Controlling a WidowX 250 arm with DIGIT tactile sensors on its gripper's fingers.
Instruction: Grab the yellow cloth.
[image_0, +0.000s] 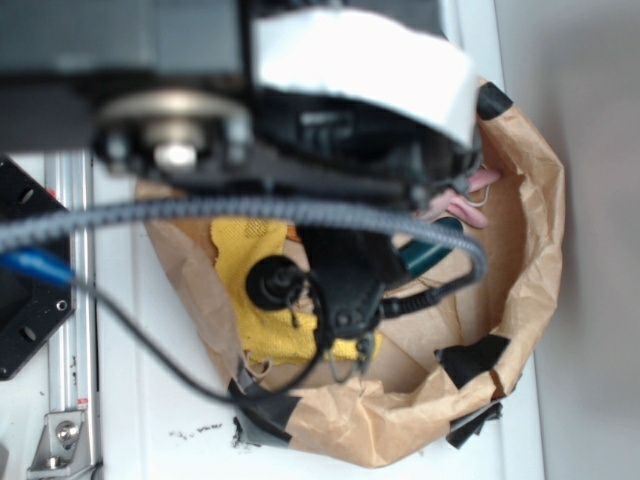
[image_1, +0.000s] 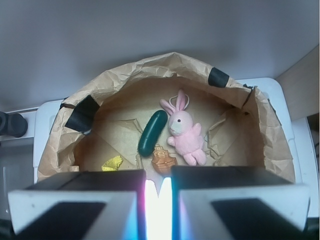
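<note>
One bright yellow cloth, nubby and crumpled, lies inside a brown paper enclosure, part hidden beneath the gripper, whose jaws stand narrowly apart.

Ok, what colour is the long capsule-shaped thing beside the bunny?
Dark green, lying just left of the pink bunny. The wrist view shows it best.

Looked over both views and honestly there's no readable text anywhere, no labels, brand names, numbers or signs. The brown paper bag is plain, and the black tape patches on its rim are blank. The white block on the arm is blurred with no print I can make out.
</note>
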